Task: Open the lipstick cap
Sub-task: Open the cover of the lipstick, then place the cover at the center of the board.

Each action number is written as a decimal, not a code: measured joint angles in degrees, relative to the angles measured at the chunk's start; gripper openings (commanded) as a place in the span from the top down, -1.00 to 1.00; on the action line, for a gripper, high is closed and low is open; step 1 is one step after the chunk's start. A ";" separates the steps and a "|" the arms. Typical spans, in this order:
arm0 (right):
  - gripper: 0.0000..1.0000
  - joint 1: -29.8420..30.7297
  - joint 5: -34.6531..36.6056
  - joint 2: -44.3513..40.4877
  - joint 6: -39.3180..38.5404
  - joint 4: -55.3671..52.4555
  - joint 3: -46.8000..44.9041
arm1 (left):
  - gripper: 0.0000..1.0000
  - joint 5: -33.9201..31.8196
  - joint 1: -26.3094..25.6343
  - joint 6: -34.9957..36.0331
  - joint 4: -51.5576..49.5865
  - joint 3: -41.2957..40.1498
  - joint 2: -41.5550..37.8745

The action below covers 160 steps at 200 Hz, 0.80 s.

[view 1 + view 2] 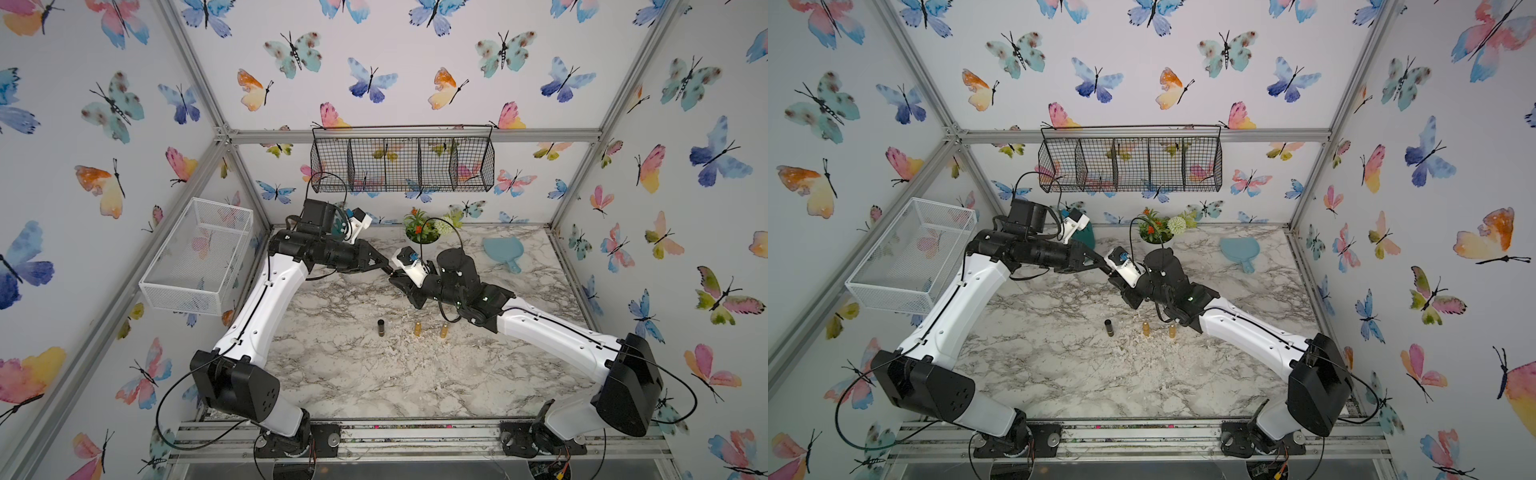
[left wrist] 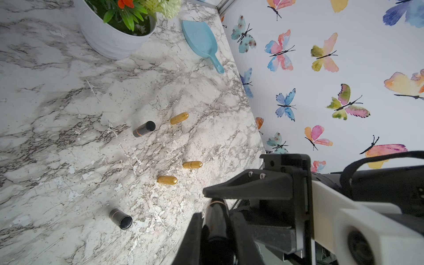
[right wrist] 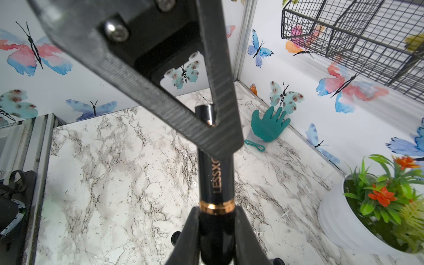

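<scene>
Right wrist: lipstick [image 3: 216, 181] long axis runs right claw [image 3: 216, 210] to left claw [image 2: 215, 216] – right pinches base, left pinches tip.

My left arm [image 1: 266, 307] and right arm [image 1: 552, 336] angled inward, elbows out, left gripper [image 1: 385, 266] and right gripper [image 1: 398, 280] meeting tip to tip, both held aloft, jaws pinched nearly closed.
</scene>
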 measured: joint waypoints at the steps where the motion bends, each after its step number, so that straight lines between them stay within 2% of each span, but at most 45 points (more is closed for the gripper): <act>1: 0.97 0.00 0.02 0.00 0.00 0.02 -0.02 | 1.00 0.02 0.02 0.00 0.00 0.00 0.00; 36: 0.97 0.04 0.76 0.00 -0.04 0.24 -0.50 | 1.00 0.31 0.59 -0.15 0.09 0.02 0.20; 74: 0.97 -0.94 5.14 -0.24 0.02 -4.87 -3.87 | 1.00 -3.43 8.46 -0.68 1.75 0.94 0.00; 107: 0.97 -1.25 6.62 -0.26 0.22 -6.08 -4.20 | 1.00 -5.20 9.29 -1.09 2.91 0.24 -0.42; 134: 0.97 -1.25 6.75 -0.79 0.59 -6.12 -4.20 | 1.00 -10.32 8.46 -1.70 6.01 -3.37 -1.51; 160: 0.97 -1.25 6.78 -2.29 0.68 -6.12 -4.15 | 1.00 -19.23 7.43 -3.37 10.75 -9.57 -1.46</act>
